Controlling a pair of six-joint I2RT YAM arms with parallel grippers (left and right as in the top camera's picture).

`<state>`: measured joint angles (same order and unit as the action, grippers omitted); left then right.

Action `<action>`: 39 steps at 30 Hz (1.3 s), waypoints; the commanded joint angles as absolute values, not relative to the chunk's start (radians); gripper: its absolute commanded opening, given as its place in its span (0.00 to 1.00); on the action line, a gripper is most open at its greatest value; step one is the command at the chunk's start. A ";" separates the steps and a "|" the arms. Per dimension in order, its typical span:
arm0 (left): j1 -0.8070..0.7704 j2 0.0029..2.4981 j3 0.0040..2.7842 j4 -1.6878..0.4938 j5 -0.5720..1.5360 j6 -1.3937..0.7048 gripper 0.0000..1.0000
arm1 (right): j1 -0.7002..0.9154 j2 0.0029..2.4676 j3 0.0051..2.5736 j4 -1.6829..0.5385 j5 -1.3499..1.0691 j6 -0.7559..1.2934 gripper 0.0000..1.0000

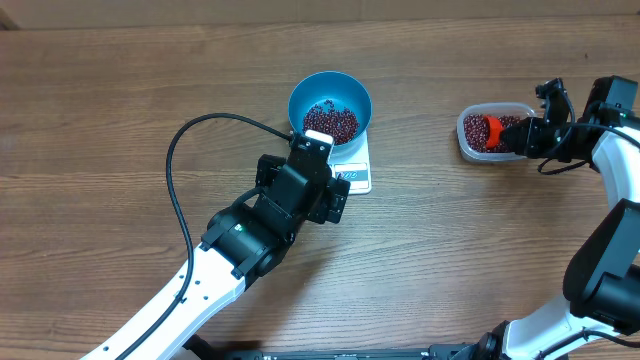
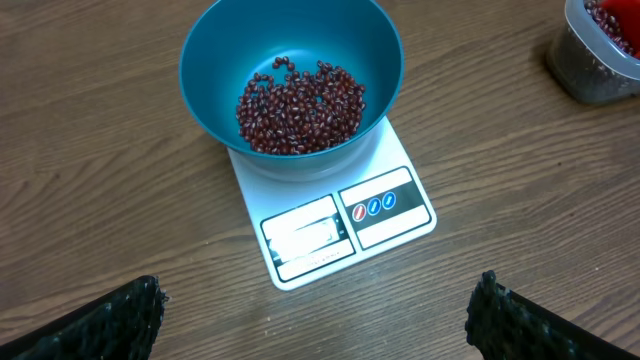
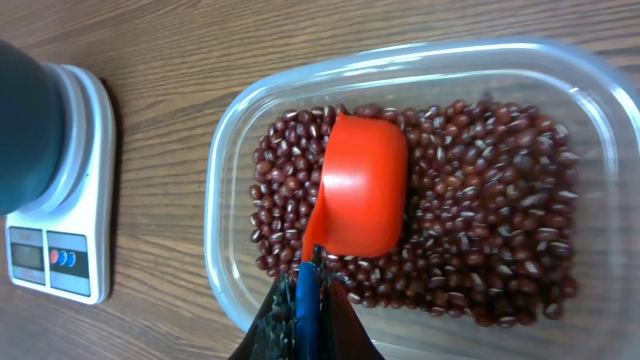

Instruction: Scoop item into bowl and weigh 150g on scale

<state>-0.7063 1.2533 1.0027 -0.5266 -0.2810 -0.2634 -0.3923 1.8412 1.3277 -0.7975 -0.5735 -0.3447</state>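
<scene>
Scooping step: R gripper (image 3: pixel 306 292) clamps scoop (image 3: pixel 362 190) in tub (image 3: pixel 225 150), 3 o'clock of bowl (image 1: pixel 330 80); L gripper (image 2: pixel 315 320) wide, empty. Next: lift beans (image 3: pixel 480 200) level.

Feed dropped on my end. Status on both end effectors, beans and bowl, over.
Left end effector open, empty, near scale. Right end effector shut on scoop, in tub. Bowl on scale, beans inside. Nothing between tub and bowl.

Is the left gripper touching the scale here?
Apart. In the left wrist view the left gripper hangs open, with bare table showing between its fingers and the scale.
</scene>
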 commanded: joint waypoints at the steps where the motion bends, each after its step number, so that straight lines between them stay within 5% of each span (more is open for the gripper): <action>1: -0.707 1.262 0.995 -0.524 -0.295 -0.277 0.99 | -0.379 1.876 1.262 -0.792 -0.564 -0.340 0.04; 39: -0.707 1.262 0.995 -0.524 -0.295 -0.277 1.00 | -0.390 1.876 1.230 -0.778 -0.616 -0.316 0.04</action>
<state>-0.7063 1.2533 1.0027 -0.5266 -0.2810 -0.2634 -0.3931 1.8393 1.2545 -0.7879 -0.6472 -0.3405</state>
